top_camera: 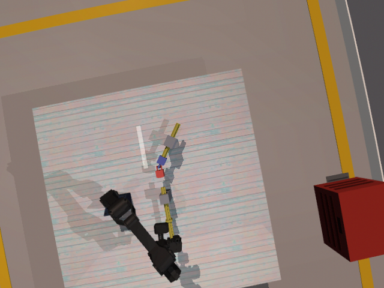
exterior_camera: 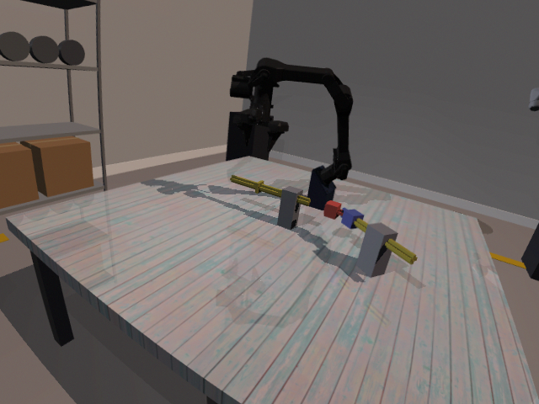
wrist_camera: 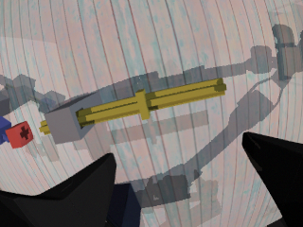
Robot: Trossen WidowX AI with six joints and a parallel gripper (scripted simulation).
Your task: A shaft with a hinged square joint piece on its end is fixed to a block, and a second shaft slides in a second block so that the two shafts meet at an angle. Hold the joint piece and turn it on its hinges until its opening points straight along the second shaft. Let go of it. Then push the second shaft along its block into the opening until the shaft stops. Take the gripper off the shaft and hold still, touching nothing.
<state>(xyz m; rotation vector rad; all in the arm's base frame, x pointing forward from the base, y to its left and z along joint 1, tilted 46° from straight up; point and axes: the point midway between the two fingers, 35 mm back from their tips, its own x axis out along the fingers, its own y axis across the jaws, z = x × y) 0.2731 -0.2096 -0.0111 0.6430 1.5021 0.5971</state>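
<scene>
The red joint piece (top_camera: pixel 159 172) (exterior_camera: pixel 332 209) (wrist_camera: pixel 18 135) hangs on its hinge from the blue part (top_camera: pixel 161 160) (exterior_camera: pixel 352 218) (wrist_camera: pixel 3 130) on the first yellow shaft (top_camera: pixel 176 128) (exterior_camera: pixel 402 252), held in its grey block (top_camera: pixel 170 141) (exterior_camera: pixel 376 250). Its cross-shaped opening faces the second shaft, roughly in line with it. The second yellow shaft (top_camera: pixel 167 212) (exterior_camera: pixel 272 189) (wrist_camera: pixel 185 95) passes through the other grey block (top_camera: pixel 165 198) (exterior_camera: pixel 289 207) (wrist_camera: pixel 63 128); a gap separates its tip from the opening. Its collar (top_camera: pixel 168 220) (exterior_camera: pixel 259 186) (wrist_camera: pixel 142 105) stands away from the block. My gripper (wrist_camera: pixel 181 150) is open and empty, above and off the shaft.
The dark arm base (top_camera: pixel 128 198) (exterior_camera: pixel 321 188) (wrist_camera: pixel 124 205) stands beside the second shaft's block. A white strip (top_camera: pixel 141 147) lies beside the joint. A red cabinet (top_camera: pixel 350 216) and a shelf rack (exterior_camera: pixel 47 128) stand off the table.
</scene>
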